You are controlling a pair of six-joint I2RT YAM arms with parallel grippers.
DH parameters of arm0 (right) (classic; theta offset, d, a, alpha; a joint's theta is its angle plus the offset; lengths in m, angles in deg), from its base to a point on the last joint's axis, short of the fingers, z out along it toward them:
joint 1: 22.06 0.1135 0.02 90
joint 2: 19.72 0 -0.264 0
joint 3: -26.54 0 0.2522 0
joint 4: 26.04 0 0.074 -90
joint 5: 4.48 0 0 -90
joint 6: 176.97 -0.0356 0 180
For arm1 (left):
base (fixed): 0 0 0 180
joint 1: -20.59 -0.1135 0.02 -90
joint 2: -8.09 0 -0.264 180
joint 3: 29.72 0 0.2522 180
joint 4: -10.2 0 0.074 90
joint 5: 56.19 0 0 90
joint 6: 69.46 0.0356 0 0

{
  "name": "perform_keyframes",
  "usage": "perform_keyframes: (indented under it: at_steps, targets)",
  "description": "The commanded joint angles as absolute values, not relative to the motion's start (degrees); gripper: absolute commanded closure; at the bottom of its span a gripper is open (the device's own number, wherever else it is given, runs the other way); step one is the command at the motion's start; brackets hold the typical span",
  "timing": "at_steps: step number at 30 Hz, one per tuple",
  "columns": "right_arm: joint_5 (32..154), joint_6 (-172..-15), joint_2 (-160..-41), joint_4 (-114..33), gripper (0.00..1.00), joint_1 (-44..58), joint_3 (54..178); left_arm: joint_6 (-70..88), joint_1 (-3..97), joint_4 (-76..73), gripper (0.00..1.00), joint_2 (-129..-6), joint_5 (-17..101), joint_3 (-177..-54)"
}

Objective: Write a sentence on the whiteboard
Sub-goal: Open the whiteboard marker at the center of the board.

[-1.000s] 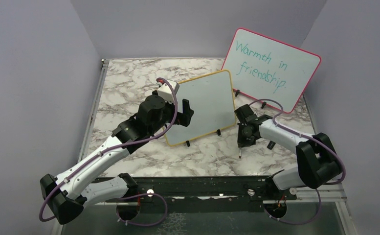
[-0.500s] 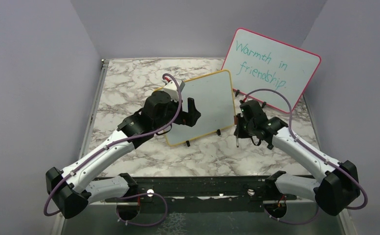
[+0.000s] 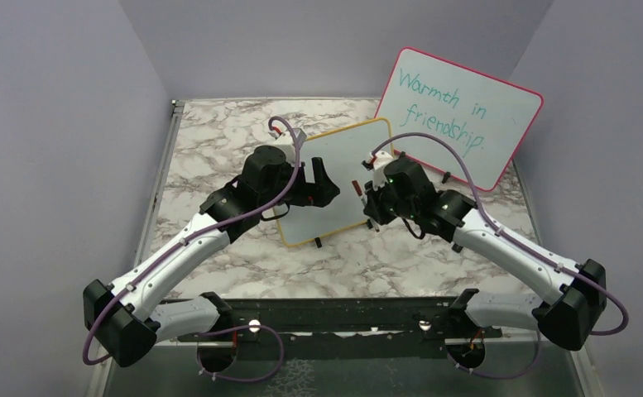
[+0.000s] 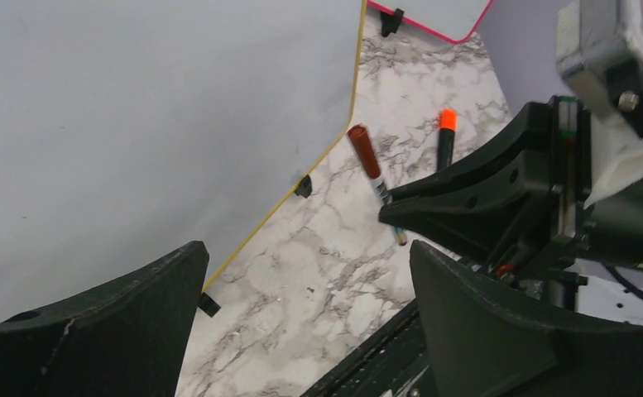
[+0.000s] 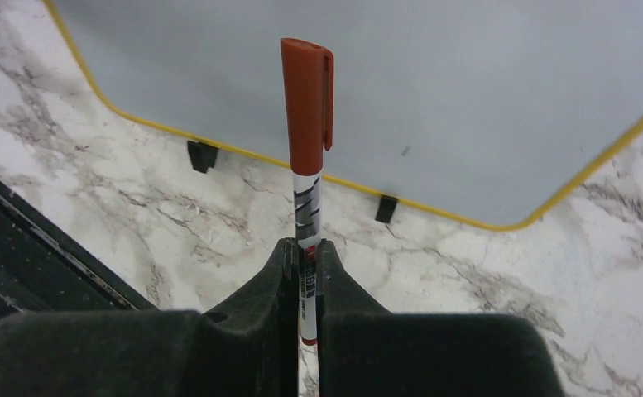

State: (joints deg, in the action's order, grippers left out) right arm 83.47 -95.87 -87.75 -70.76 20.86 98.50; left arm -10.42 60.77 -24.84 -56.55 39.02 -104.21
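Right gripper [image 5: 304, 248] holds a capped marker [image 5: 307, 107] at the whiteboard [image 3: 347, 165].
We note its jaws clamped tight on the barrel, red-brown cap towards the board. The board stands on its black feet mid marble table [image 3: 218, 141], between both arms. The left gripper [image 4: 305, 248] gapes wide in front of the board's middle, holding nothing.

Pink-framed board [image 3: 458, 116] with teal handwriting, marble table [image 3: 218, 141], orange-capped marker [image 4: 445, 141] lying on it.
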Motion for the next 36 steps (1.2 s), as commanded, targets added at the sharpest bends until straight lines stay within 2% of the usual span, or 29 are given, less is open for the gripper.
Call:
perform_keyframes:
  at_steps: [1, 11, 20, 26, 36]
  targets:
    - [85.3, -88.8, -89.5, -65.7, 1.0, 25.8, 101.2, -16.5, 60.0, -20.0, 0.1, -56.4, 43.6, -103.2]
    - [81.7, -84.5, -91.2, -59.9, 1.0, 29.9, 100.4, -24.3, 58.5, -13.9, 0.25, -56.0, 42.2, -97.1]
    - [79.5, -82.8, -93.0, -56.5, 1.0, 32.3, 99.5, -26.0, 58.3, -11.1, 0.37, -57.3, 44.3, -96.6]
    - [78.2, -82.1, -92.9, -54.1, 0.99, 32.9, 98.7, -27.0, 58.2, -11.0, 0.55, -56.4, 42.3, -95.1]
    - [79.5, -81.4, -93.8, -52.3, 0.99, 33.4, 97.8, -29.1, 57.9, -9.5, 0.74, -56.4, 41.6, -93.7]
